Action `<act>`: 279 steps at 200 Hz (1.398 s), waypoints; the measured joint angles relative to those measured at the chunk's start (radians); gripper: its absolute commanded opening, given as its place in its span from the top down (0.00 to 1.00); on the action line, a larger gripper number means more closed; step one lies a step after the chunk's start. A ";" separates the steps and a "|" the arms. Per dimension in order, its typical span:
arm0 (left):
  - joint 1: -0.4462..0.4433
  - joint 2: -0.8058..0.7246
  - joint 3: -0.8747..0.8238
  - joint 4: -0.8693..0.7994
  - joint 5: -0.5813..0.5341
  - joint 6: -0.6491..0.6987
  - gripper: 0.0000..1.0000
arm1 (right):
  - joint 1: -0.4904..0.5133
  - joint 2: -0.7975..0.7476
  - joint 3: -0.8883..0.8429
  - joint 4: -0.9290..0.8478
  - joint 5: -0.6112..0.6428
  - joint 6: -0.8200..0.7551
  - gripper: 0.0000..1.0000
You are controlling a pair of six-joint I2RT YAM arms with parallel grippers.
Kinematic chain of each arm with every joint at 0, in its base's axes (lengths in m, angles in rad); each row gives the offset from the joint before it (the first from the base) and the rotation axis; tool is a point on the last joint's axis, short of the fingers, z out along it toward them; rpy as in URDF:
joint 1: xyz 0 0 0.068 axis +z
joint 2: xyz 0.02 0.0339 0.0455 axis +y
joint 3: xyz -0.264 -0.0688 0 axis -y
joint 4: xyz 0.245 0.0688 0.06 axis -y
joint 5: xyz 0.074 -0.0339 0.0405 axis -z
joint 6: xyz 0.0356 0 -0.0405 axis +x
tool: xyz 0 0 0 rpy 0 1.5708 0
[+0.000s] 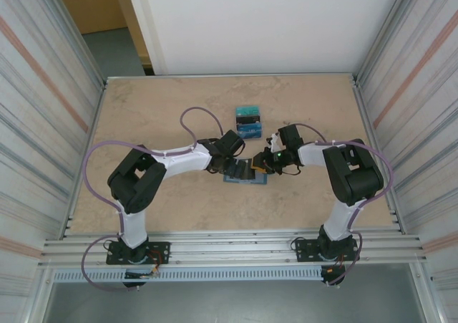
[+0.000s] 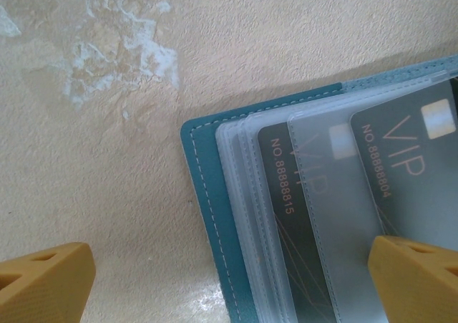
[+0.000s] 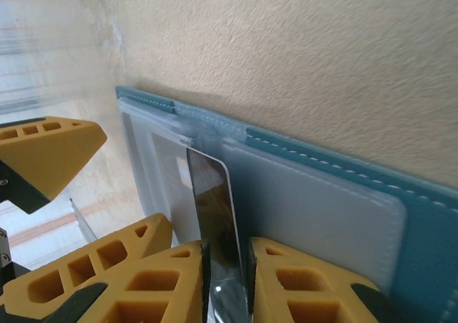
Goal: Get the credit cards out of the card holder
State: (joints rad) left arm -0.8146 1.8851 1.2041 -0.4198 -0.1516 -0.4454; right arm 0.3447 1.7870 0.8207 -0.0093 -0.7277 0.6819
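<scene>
Careful now: my right claw is narrowed around, not yet pinching, the edge of a dark credit card, which looks part-way out of its pocket in the card holder. If the coming grip slides, the card drops back. If the pocket clings, the whole holder lifts with it. My left claw gapes wide and grips nothing, one finger over the holder's clear sleeves, the other off its edge above bare table. Beyond the holder lie loose cards.

Soft holder, slick cards
Card holder looked stitched, grained, matt; credit cards glossy plastic; table rough, stone-like matt.
</scene>
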 measured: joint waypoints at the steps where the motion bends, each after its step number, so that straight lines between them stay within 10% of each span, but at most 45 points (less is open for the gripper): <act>1: 0.000 0.000 0.000 0.000 0.000 0.000 0.01 | 0.002 0.000 0.000 0.001 0.000 0.000 0.80; 39: 0.000 0.000 -0.003 0.000 0.001 -0.003 0.01 | 0.006 -0.002 0.000 0.006 -0.014 0.015 1.00; 206: 0.012 -0.178 -0.024 -0.064 -0.013 0.045 0.01 | -0.057 -0.359 0.094 -0.387 0.182 -0.284 1.00; 279: 0.134 -0.431 -0.013 0.031 0.265 0.294 0.13 | -0.029 -0.468 0.173 -0.450 0.039 -0.493 1.00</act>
State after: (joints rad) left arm -0.6807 1.4540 1.1908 -0.3885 0.1135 -0.1516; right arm 0.3161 1.3186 0.9936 -0.4595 -0.6888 0.1890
